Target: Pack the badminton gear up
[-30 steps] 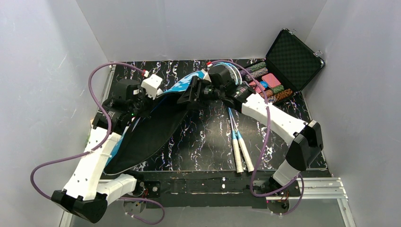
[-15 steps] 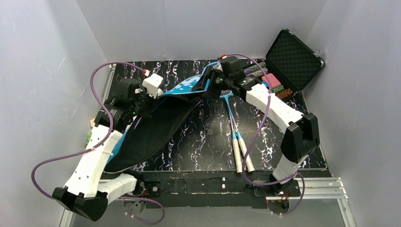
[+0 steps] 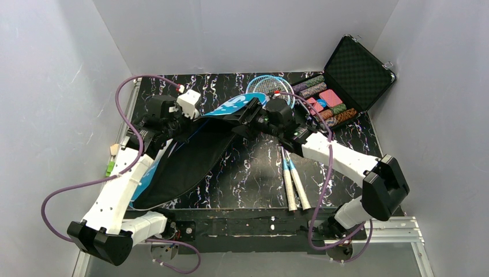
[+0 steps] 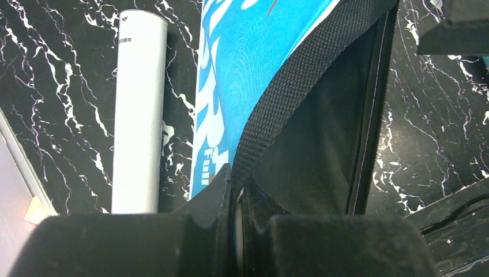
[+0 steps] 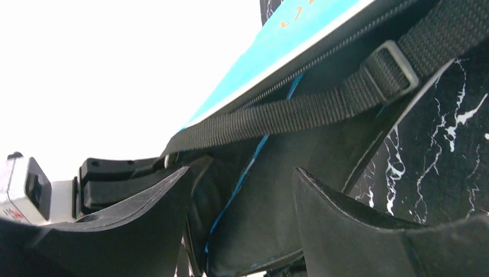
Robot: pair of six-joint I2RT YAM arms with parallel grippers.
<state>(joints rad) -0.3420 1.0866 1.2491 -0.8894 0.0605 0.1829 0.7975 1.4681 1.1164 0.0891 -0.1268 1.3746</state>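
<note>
The blue bag point(image 3: 229, 106) lettered in white lies slanted across the left half of the table, its black inside point(image 3: 184, 158) gaping. My left gripper point(image 3: 173, 120) is shut on the bag's woven black edge point(image 4: 271, 115) and holds that side up. My right gripper point(image 3: 245, 114) stands open at the bag's far end; its fingertips point(image 5: 173, 184) flank the dark fabric point(image 5: 271, 196) below a black strap point(image 5: 300, 109) without pinching it. Two light-blue rackets point(image 3: 286, 151) lie together mid-table, heads point(image 3: 270, 86) far, white handles point(image 3: 294, 184) near. A long white tube point(image 4: 138, 109) lies left of the bag. No shuttlecocks show.
An open black hard case point(image 3: 349, 75) with coloured chips point(image 3: 326, 104) stands at the far right corner, close to the racket heads. A small beige and green thing point(image 3: 112, 158) sits at the table's left edge. White walls enclose three sides.
My right arm has swung from over the racket heads back toward the bag's far end, uncovering the heads. The left gripper has kept its hold and shifted slightly farther.
</note>
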